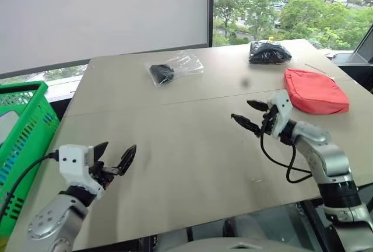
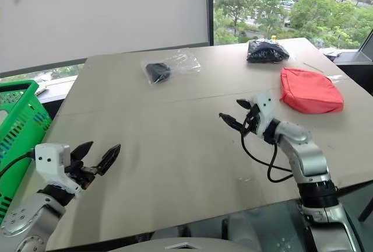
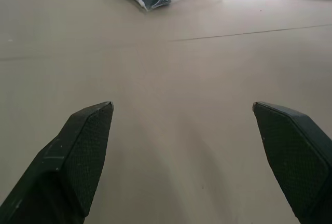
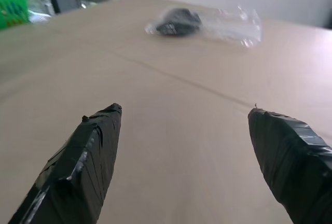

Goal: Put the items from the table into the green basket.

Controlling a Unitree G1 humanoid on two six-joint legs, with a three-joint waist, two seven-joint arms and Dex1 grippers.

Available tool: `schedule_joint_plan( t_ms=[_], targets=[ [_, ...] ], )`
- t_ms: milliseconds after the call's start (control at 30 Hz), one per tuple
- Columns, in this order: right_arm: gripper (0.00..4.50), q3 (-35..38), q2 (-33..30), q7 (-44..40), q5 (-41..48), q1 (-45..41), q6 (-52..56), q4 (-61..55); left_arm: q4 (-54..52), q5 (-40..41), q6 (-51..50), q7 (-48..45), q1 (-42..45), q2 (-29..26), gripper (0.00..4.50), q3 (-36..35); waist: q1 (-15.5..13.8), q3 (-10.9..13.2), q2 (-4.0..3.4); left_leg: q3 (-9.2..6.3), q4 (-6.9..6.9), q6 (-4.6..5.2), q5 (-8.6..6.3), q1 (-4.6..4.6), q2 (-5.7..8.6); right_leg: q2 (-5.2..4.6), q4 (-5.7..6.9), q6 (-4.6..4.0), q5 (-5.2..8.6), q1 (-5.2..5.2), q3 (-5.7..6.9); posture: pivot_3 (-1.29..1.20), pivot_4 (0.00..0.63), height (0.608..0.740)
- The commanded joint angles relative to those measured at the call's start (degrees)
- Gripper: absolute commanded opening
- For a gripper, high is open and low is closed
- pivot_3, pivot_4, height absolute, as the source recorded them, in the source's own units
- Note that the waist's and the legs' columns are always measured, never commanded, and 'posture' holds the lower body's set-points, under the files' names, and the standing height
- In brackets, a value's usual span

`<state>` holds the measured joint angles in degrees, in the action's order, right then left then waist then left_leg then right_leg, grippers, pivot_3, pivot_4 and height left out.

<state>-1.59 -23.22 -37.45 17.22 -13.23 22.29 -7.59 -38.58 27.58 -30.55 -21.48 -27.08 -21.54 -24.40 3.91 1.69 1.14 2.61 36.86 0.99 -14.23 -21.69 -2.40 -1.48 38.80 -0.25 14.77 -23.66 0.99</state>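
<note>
We saw three items lying on the beige desk [image 1: 175, 147], which had a thin seam across its middle. A clear bag with a black object [image 1: 173, 68] lay flat beyond the seam, toward the far left. A black crinkly bundle [image 1: 268, 52] sat near the far right corner. Just in front of it, apart, a flat red fabric pouch [image 1: 315, 91] rested near the right edge. The green basket [image 1: 23, 132], bright plastic with lattice sides, stood off the desk's left side.
</note>
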Motion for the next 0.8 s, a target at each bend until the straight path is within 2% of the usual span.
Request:
schedule_joint_plan(
  t_ms=[33,233,333,567,800],
  targets=[
    [4.14,2.1,-0.6,2.1,-1.1,0.9,-3.0,-5.3,-5.8,-1.5,-0.3,2.8,1.2,0.0,4.44,2.6,0.0,0.0,0.0,0.01,0.02,0.0,0.0,0.0,0.0,0.12,0.0,0.03,0.0,0.0,-0.04,-0.1,0.0,0.74],
    [4.14,2.2,-0.9,1.3,-0.9,-2.5,-4.3,-1.9,-6.3,-1.7,-2.9,6.0,5.0,0.2,4.44,3.3,0.2,0.0,0.01,0.11,0.08,0.01,-0.01,0.03,-0.07,0.48,0.0,0.07,-0.01,0.0,-0.24,-0.03,0.0,0.74],
    [4.14,0.7,-0.9,-0.9,-1.7,-5.6,-6.9,2.8,-8.6,-2.0,-3.0,7.1,3.6,0.7,4.44,3.5,-0.1,0.0,0.04,0.09,0.06,0.01,-0.01,0.03,-0.1,0.52,-0.01,0.03,-0.03,0.0,-0.24,0.04,0.0,0.74],
    [4.14,-2.3,1.2,-5.9,-2.2,-13.4,-10.3,13.0,-14.2,-3.6,-3.4,10.8,0.7,2.0,4.44,2.9,-3.1,0.0,0.07,0.08,0.02,0.03,-0.02,0.04,-0.1,0.52,-0.02,-0.16,-0.12,0.0,-0.24,0.18,0.0,0.74],
    [4.14,-3.9,3.0,-8.7,-2.9,-17.5,-11.9,18.9,-15.6,-4.5,-2.1,11.8,-3.5,4.0,4.44,0.3,-7.0,0.1,0.09,0.05,0.0,0.04,-0.03,0.01,-0.12,0.52,-0.09,-0.18,-0.12,0.0,-0.21,0.27,0.001,0.74]
  ],
)
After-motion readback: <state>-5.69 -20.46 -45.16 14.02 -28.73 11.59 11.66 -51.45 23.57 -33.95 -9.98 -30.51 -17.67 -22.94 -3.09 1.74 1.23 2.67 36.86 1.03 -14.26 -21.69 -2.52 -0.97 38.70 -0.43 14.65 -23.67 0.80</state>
